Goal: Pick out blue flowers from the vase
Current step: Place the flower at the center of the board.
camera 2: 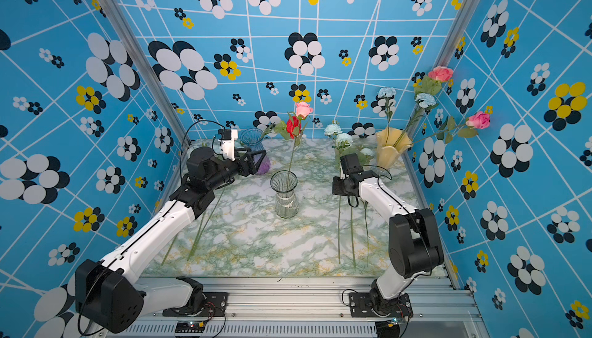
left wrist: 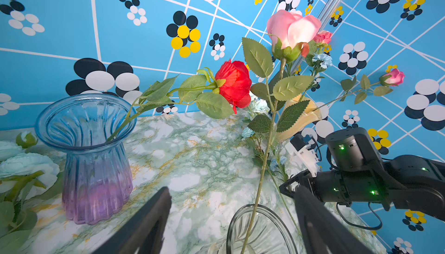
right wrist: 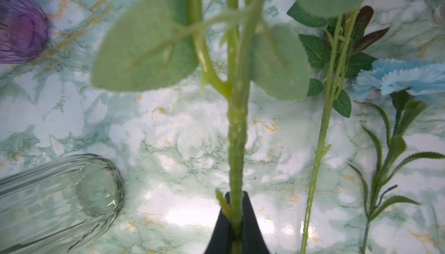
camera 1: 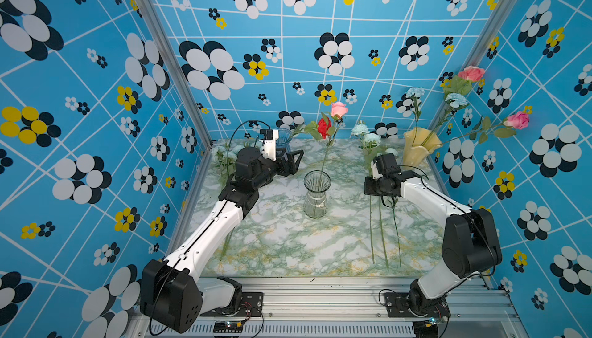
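Observation:
Two blue flowers (camera 1: pixel 415 92) (camera 1: pixel 456 99) stand in the yellow vase (camera 1: pixel 416 147) at the back right, beside pink roses. More blue flowers (camera 1: pixel 371 138) lie on the right of the table with their stems towards the front. My right gripper (camera 1: pixel 368 189) hovers over them, shut on one green leafy stem (right wrist: pixel 237 144). That stem's bloom is out of the right wrist view. A blue carnation (right wrist: pixel 397 79) lies beside it. My left gripper (left wrist: pixel 231 216) is open and empty just above the clear vase (left wrist: pixel 240 214), which holds one pink rose (left wrist: pixel 292 29).
A blue-purple vase (left wrist: pixel 96 159) at the back left holds a red rose (left wrist: pixel 236 84). Pale blue blooms (left wrist: pixel 26 163) and stems (camera 2: pixel 205 224) lie on the table's left side under my left arm. Patterned walls close in three sides of the marbled table (camera 1: pixel 288 250).

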Controlling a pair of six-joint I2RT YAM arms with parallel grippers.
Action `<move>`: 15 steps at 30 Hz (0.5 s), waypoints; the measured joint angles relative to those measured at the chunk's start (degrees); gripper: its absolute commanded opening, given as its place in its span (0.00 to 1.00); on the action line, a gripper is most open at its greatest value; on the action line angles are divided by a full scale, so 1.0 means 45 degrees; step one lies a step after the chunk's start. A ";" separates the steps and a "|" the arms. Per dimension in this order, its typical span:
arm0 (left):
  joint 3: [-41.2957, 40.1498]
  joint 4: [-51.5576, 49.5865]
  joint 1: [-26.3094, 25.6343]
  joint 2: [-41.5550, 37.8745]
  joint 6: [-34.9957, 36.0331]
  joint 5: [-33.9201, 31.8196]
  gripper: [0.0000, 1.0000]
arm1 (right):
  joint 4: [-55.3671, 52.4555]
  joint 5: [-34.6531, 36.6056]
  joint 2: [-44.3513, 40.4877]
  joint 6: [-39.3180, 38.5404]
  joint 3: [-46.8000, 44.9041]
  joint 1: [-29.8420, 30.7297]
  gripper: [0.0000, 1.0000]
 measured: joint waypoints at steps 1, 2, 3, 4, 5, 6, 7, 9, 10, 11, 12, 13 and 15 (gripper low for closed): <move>0.0000 0.0073 -0.0005 0.0049 -0.0044 0.0015 0.83 | -0.0121 0.0039 0.0194 0.0000 0.0073 0.0000 0.00; 0.0000 0.0141 -0.0005 0.0117 -0.0058 0.0068 0.83 | -0.0267 0.0068 0.0423 0.0000 0.0160 0.0000 0.00; 0.0000 0.0194 -0.0005 0.0194 -0.0087 0.0121 0.83 | -0.0393 0.0102 0.0631 0.0005 0.0233 0.0000 0.00; 0.0000 0.0223 -0.0005 0.0262 -0.0102 0.0160 0.83 | -0.0491 0.0146 0.0821 0.0000 0.0306 0.0000 0.00; 0.0000 0.0223 -0.0005 0.0321 -0.0102 0.0214 0.83 | -0.0597 0.0194 0.1039 0.0005 0.0398 0.0000 0.00; 0.0005 0.0214 -0.0005 0.0359 -0.0102 0.0248 0.83 | -0.0670 0.0223 0.1224 0.0000 0.0466 0.0000 0.00; 0.0005 0.0194 -0.0005 0.0384 -0.0097 0.0248 0.83 | -0.0743 0.0228 0.1384 0.0005 0.0529 0.0000 0.00; 0.0005 0.0151 -0.0005 0.0398 -0.0092 0.0248 0.84 | -0.1010 0.0238 0.1763 0.0000 0.0748 0.0000 0.00; 0.0005 0.0141 -0.0005 0.0398 -0.0092 0.0248 0.84 | -0.1073 0.0238 0.1923 0.0000 0.0850 0.0000 0.00; 0.0005 0.0136 -0.0005 0.0398 -0.0087 0.0248 0.84 | -0.1161 0.0243 0.2113 -0.0005 0.0967 0.0000 0.00; 0.0010 0.0117 -0.0005 0.0398 -0.0087 0.0248 0.84 | -0.1239 0.0257 0.2263 -0.0010 0.1054 0.0000 0.00; 0.0015 0.0097 -0.0005 0.0398 -0.0087 0.0248 0.84 | -0.1331 0.0287 0.2365 -0.0010 0.1122 0.0000 0.00; 0.0029 0.0019 -0.0005 0.0398 -0.0087 0.0248 0.84 | -0.1496 0.0340 0.2526 -0.0049 0.1209 0.0000 0.00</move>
